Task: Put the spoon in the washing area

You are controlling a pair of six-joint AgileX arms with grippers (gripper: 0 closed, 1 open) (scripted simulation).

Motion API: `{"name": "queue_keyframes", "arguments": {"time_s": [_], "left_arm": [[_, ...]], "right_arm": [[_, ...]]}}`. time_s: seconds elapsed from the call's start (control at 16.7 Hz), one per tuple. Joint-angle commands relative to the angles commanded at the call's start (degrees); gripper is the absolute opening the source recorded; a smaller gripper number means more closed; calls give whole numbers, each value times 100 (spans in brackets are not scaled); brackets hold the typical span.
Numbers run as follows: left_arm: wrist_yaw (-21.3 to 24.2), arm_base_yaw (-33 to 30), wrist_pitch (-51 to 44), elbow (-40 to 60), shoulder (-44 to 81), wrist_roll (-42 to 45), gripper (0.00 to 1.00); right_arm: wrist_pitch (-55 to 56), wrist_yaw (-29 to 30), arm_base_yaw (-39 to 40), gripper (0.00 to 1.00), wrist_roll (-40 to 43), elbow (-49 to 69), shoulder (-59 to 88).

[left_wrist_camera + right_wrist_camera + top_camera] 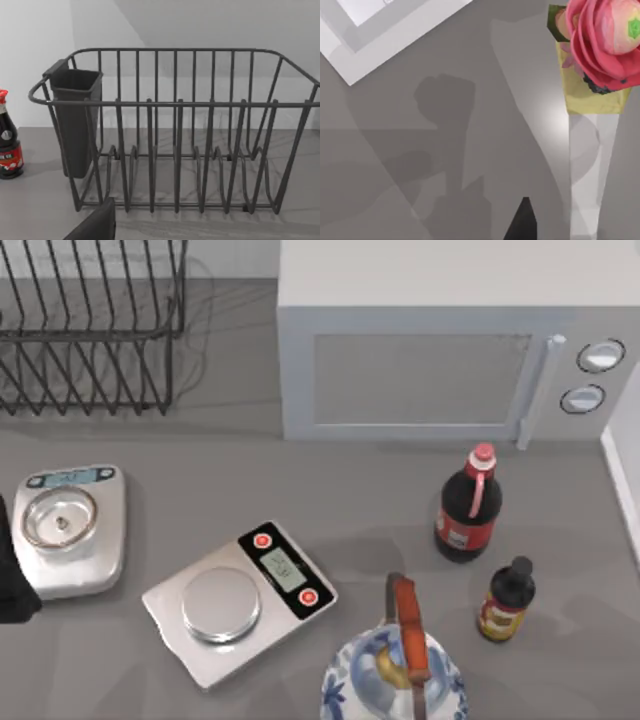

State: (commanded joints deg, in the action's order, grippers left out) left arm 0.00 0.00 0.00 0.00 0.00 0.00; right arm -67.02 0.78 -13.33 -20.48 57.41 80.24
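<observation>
The spoon is out of view. A dark wire dish rack (90,330) stands at the table's back left corner. The left wrist view faces it head on: the rack (175,130) is empty and has a dark cutlery cup (75,120) hung on one end. My left gripper (10,575) is a dark shape at the table's left edge, beside a scale, and a dark part of it (95,225) shows in the left wrist view. A dark tip of my right gripper (522,222) hangs over bare grey table.
A white microwave (450,350) fills the back right. Two kitchen scales (70,530) (240,590) lie left and centre. A red-capped dark bottle (468,505), a small sauce bottle (506,600) and a blue-white kettle (395,680) stand front right. A flower in a vase (592,125) is near my right gripper.
</observation>
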Motion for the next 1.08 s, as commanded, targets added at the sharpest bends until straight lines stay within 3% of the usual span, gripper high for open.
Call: {"name": "queue_keyframes", "arguments": {"time_s": [0.3,0.84,1.08], "left_arm": [[0,0,0,0,0,0,100],[0,0,0,0,0,0,100],[0,0,0,0,0,0,100]], "right_arm": [[-734,8,79,0,-113,2102,1701],[-2395,16,267,0,-357,7770,5635],[-2837,23,347,0,-432,9701,6904]]}}
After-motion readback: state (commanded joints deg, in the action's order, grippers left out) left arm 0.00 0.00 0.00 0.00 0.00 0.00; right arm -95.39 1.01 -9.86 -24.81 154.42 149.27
